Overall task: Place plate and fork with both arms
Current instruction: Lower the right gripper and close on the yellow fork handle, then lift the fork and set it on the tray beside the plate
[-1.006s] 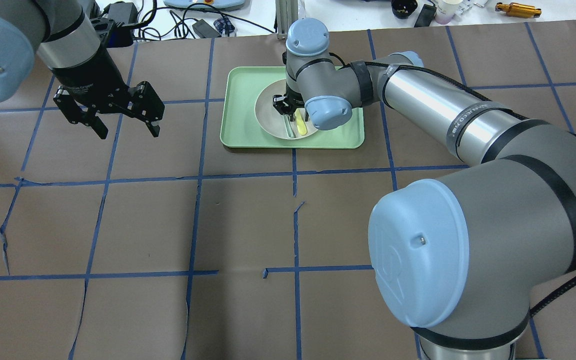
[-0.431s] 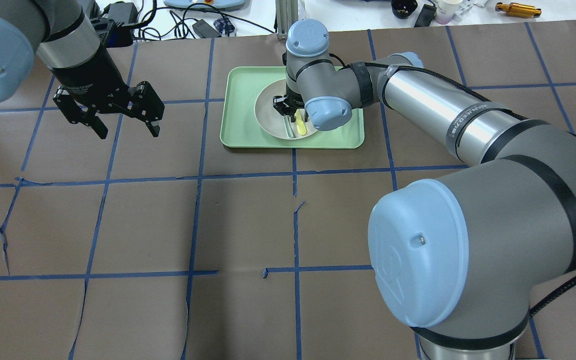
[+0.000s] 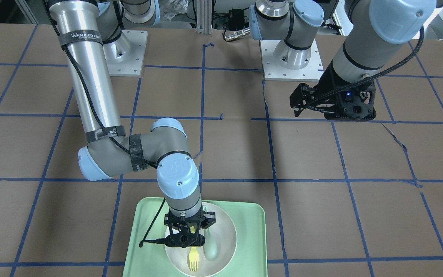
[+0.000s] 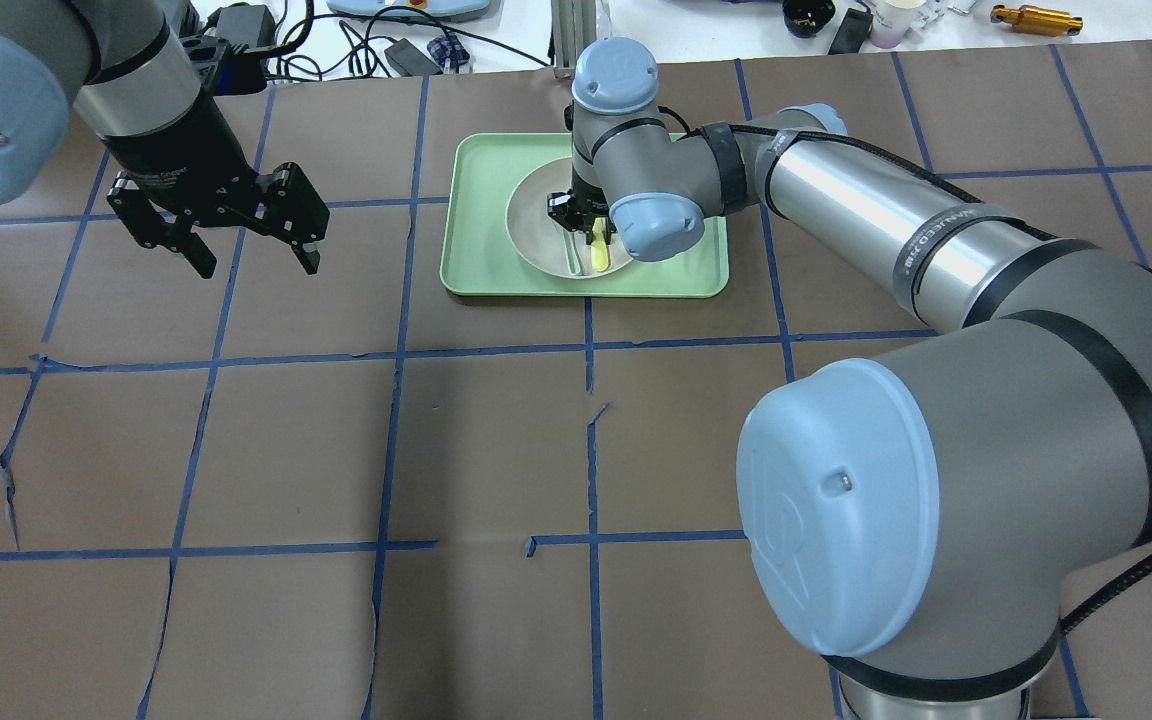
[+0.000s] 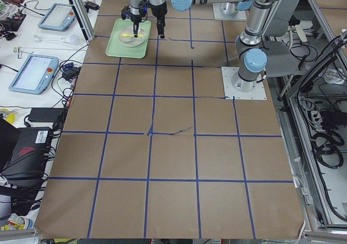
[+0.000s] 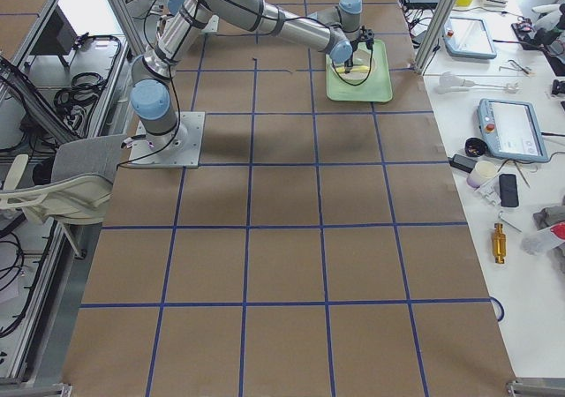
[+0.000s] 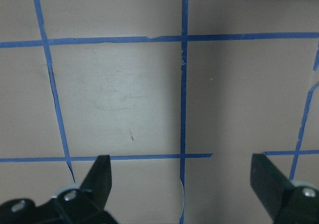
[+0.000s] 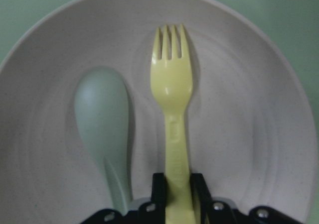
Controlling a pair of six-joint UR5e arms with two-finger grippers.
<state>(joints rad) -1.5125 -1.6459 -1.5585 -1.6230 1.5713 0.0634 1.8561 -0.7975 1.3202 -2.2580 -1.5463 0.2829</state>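
Yellow fork (image 8: 172, 109) clamped in right hand (image 8: 177, 184) inside plate (image 8: 249, 134) rim — left hand (image 7: 183, 176) apart

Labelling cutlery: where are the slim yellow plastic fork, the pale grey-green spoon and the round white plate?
slim yellow plastic fork (image 8: 172, 84): right wrist view, head below tines.
pale grey-green spoon (image 8: 102, 109): right wrist view, its bowl.
round white plate (image 8: 259, 134): right wrist view, bare inner surface.

Reaches the right arm (image 4: 866, 215) far forward with the wrist pointing straight down and the right gripper (image 8: 178, 189) pinched tight on the handle of the fork (image 8: 172, 84), while holding the left arm (image 4: 136, 90) back and raised, the left gripper (image 4: 259, 267) spread wide and pointing downward.
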